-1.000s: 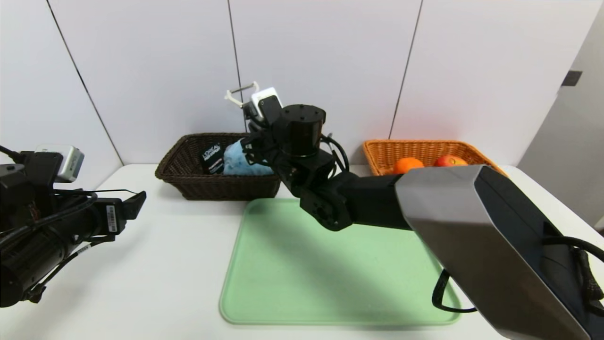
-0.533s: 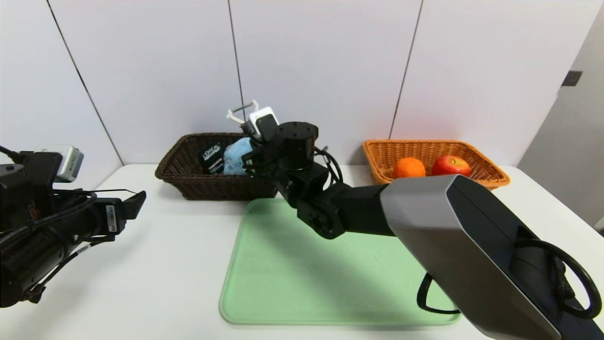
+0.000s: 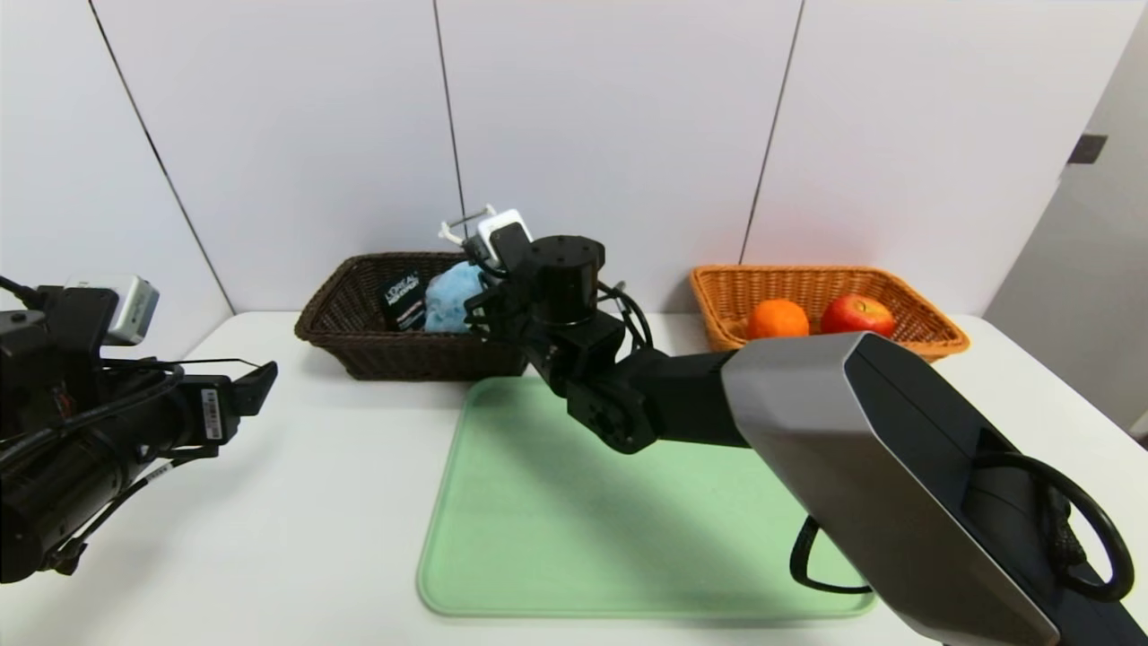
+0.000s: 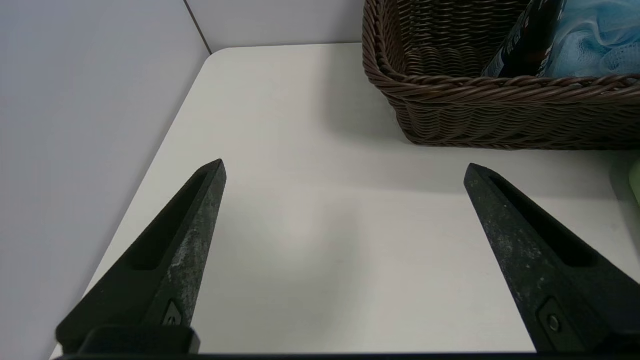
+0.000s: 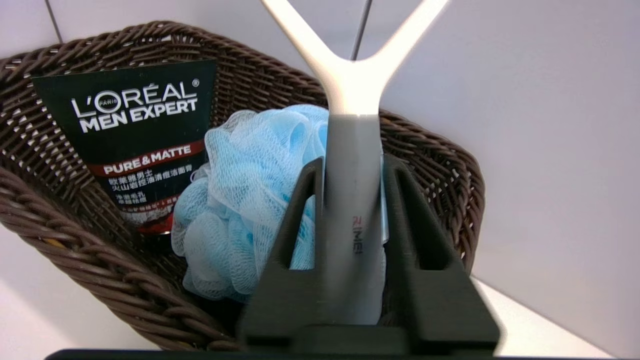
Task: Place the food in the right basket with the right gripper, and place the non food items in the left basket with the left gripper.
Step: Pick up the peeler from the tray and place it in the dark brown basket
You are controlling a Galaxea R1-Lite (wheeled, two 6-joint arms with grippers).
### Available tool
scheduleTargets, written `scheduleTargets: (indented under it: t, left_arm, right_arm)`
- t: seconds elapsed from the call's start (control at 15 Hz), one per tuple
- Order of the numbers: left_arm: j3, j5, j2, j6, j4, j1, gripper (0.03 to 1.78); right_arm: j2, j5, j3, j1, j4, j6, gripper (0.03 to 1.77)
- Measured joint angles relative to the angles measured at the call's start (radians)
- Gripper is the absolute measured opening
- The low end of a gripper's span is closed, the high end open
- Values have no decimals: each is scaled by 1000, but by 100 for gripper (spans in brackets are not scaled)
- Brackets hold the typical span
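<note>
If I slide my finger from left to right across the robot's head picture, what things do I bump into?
left gripper → dark brown basket → black tube → blue pouf → peeler → orange → apple

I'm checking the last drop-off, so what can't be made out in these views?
- Peeler blade: right wrist view, cut off by the frame edge.
- Right gripper grip on it: fingers flank the handle, contact unclear.
- Dark basket floor: head view, hidden by the right arm, pouf and tube.
</note>
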Motion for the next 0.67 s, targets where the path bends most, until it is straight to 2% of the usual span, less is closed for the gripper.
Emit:
scheduleTargets:
  t: [0.2,0.33,0.47,0.67]
  left_arm:
    - [-2,0,-1,0,0,0,169]
    - [-3,0,-2,0,0,0,169]
    - [-8,5,-2,-3,-21,0,169]
    - [-25,5,3,-6,-90,1,169]
  right_arm:
    - [2,1,0,-2,-4,0,90]
    - [2,1,0,-3,-6,-1,109]
    - [1,1,0,-10,-33,-10,123]
    - [-14,-29,0,-38,-107,-72,138]
